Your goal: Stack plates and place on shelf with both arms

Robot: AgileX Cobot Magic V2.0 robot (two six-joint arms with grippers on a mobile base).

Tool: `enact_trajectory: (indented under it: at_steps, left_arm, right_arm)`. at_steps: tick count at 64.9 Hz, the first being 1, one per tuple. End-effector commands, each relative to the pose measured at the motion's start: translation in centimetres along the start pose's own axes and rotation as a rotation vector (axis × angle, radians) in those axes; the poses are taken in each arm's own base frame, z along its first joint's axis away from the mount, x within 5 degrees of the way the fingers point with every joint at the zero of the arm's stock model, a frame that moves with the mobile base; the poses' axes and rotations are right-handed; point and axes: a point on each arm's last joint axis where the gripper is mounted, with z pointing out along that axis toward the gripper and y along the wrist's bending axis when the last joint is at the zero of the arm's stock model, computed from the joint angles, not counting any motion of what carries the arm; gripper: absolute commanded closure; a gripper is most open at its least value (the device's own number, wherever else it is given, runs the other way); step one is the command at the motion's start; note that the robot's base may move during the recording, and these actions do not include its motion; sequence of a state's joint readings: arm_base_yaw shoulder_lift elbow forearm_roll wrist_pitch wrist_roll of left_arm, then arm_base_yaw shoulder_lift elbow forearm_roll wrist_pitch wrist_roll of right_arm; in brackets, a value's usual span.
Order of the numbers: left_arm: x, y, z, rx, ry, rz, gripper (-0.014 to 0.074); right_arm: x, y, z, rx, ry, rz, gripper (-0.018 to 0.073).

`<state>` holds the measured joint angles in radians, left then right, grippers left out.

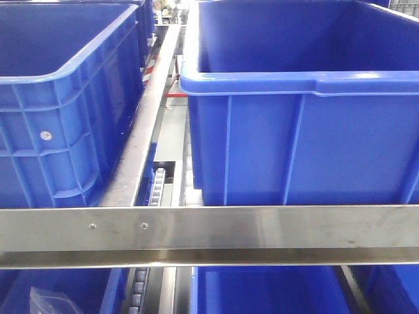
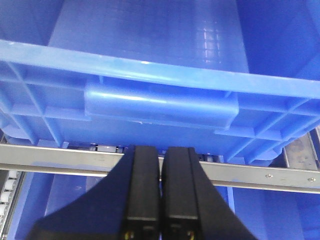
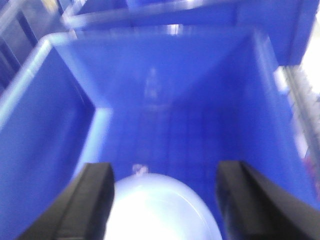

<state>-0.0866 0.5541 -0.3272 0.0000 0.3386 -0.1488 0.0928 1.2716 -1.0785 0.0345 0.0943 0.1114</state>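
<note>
A glossy pale blue-white plate (image 3: 160,210) lies on the floor of a deep blue bin (image 3: 55,130) in the blurred right wrist view. My right gripper (image 3: 165,169) hangs open above it, one black finger (image 3: 95,200) at the plate's left edge and the other well off to its right, neither clearly touching. In the left wrist view my left gripper (image 2: 161,150) is shut with nothing between its fingers. It points at a metal shelf rail (image 2: 265,175) under another blue bin (image 2: 160,105). Neither gripper nor any plate shows in the front view.
Two large blue bins (image 1: 65,98) (image 1: 301,131) stand side by side on the shelf behind a steel crossbar (image 1: 209,229), with a metal divider (image 1: 141,144) between them. A lower blue bin (image 1: 262,291) and a bit of clear plastic (image 1: 49,302) show below.
</note>
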Motion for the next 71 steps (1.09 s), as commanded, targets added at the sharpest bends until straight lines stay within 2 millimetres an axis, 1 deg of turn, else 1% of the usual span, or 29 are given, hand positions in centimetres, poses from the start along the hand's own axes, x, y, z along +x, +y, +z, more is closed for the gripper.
enact_trajectory:
  at_steps: [1, 5, 6, 7, 8, 10, 12, 13, 15, 19, 20, 22, 23, 26, 29, 35, 43, 50, 63, 71]
  left_arm:
    - [-1.6, -0.2, -0.3, 0.013, -0.103, -0.011, 0.0507]
    - [-1.6, -0.2, -0.3, 0.013, -0.103, -0.011, 0.0507]
    - [-1.6, -0.2, -0.3, 0.013, -0.103, -0.011, 0.0507]
    - [-1.6, -0.2, -0.3, 0.013, -0.103, -0.011, 0.0507]
    - [-1.6, -0.2, -0.3, 0.013, -0.103, -0.011, 0.0507]
    - [-1.6, -0.2, -0.3, 0.013, -0.103, -0.011, 0.0507]
    - [-1.6, -0.2, -0.3, 0.013, -0.103, -0.011, 0.0507]
    - [-1.6, -0.2, -0.3, 0.013, -0.103, -0.011, 0.0507]
    - [-1.6, -0.2, -0.3, 0.013, -0.103, -0.011, 0.0507]
    - [-1.6, -0.2, -0.3, 0.013, -0.103, -0.011, 0.0507]
    - [-1.6, -0.2, -0.3, 0.013, -0.103, -0.011, 0.0507]
    - [-1.6, -0.2, -0.3, 0.013, -0.103, -0.011, 0.0507]
    - [-1.6, -0.2, -0.3, 0.013, -0.103, -0.011, 0.0507]
    - [-1.6, -0.2, -0.3, 0.013, -0.103, -0.011, 0.0507]
    - [-1.6, -0.2, -0.3, 0.013, -0.103, -0.011, 0.0507]
    - [-1.6, -0.2, -0.3, 0.013, -0.103, -0.011, 0.0507]
    - [-1.6, -0.2, -0.3, 0.013, -0.103, -0.011, 0.0507]
    - [-1.6, -0.2, -0.3, 0.013, -0.103, -0.011, 0.0507]
    - [-1.6, -0.2, -0.3, 0.013, -0.103, -0.011, 0.0507]
    - [-1.6, -0.2, -0.3, 0.013, -0.103, -0.011, 0.0507]
  right_arm:
    - [-2.7, 0.2, -4.3, -0.017, -0.184, -0.005, 0.012]
    - [-2.2, 0.1, -6.4, -0.02, -0.203, -0.005, 0.0159]
    - [-1.7, 0.1, -6.9, -0.019, -0.2, -0.005, 0.0169]
    - [-1.7, 0.1, -7.8, -0.021, -0.216, -0.005, 0.0183]
    - [-1.2, 0.0, -8.2, -0.021, -0.211, -0.005, 0.0193]
    - [-0.8, 0.0, -9.8, -0.024, -0.232, -0.005, 0.0219]
    - [0.1, -0.1, -11.1, -0.025, -0.238, -0.005, 0.0253]
    - [0.3, -0.2, -12.1, -0.027, -0.257, -0.005, 0.0279]
    - [1.1, -0.3, -13.4, -0.03, -0.272, -0.005, 0.0332]
    - [2.6, -0.4, -15.2, -0.032, -0.291, -0.006, 0.044]
    - [3.1, -0.5, -15.8, -0.033, -0.299, -0.006, 0.0488]
    - [3.8, -0.6, -16.5, -0.035, -0.307, -0.006, 0.0551]
    - [4.3, -0.7, -16.8, -0.034, -0.305, -0.006, 0.0554]
    - [5.3, -0.8, -18.2, -0.038, -0.333, -0.006, 0.0528]
    - [6.2, -0.9, -19.0, -0.041, -0.35, -0.006, 0.0538]
    - [7.7, -1.1, -20.4, -0.045, -0.383, -0.006, 0.0536]
    - [8.8, -1.3, -21.4, -0.049, -0.41, -0.006, 0.0536]
    - [9.4, -1.4, -21.3, -0.048, -0.402, -0.006, 0.0536]
    - [9.4, -1.4, -21.3, -0.042, -0.396, -0.006, 0.0536]
    - [9.9, -1.5, -21.1, -0.035, -0.339, -0.006, 0.0536]
